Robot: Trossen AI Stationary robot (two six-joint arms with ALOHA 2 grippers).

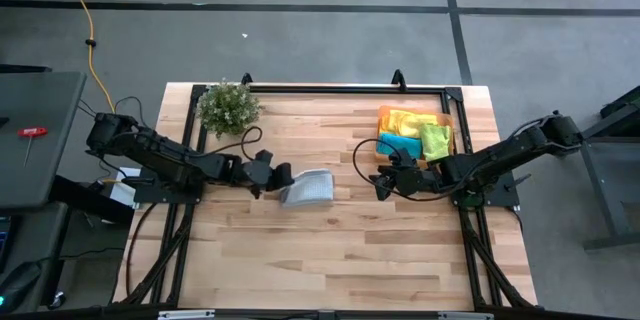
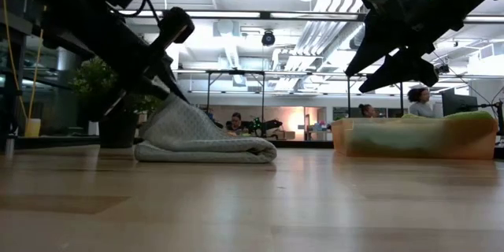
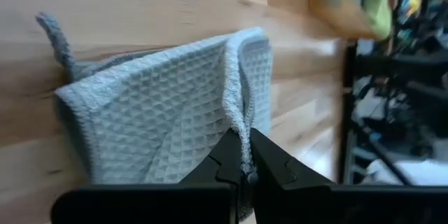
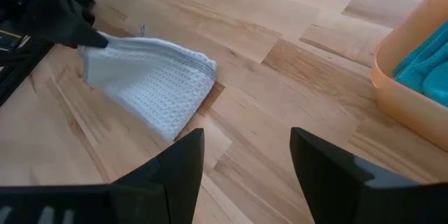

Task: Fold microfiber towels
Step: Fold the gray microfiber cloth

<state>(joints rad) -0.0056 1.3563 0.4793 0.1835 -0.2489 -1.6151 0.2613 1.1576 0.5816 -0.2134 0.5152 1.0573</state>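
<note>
Left wrist view: left gripper (image 3: pixel 243 171) pinching grey-blue towel (image 3: pixel 164 122) edge, seemingly lifted.

The left gripper (image 1: pixel 277 177) reaches in low from the table's left side, jaws pinched tight together. The right gripper (image 1: pixel 380 182) hangs above the table, jaws part open, nothing between them.

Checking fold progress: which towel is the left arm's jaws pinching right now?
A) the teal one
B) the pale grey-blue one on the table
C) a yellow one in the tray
B: the left gripper is shut on an edge of the grey-blue towel on the table.
</note>
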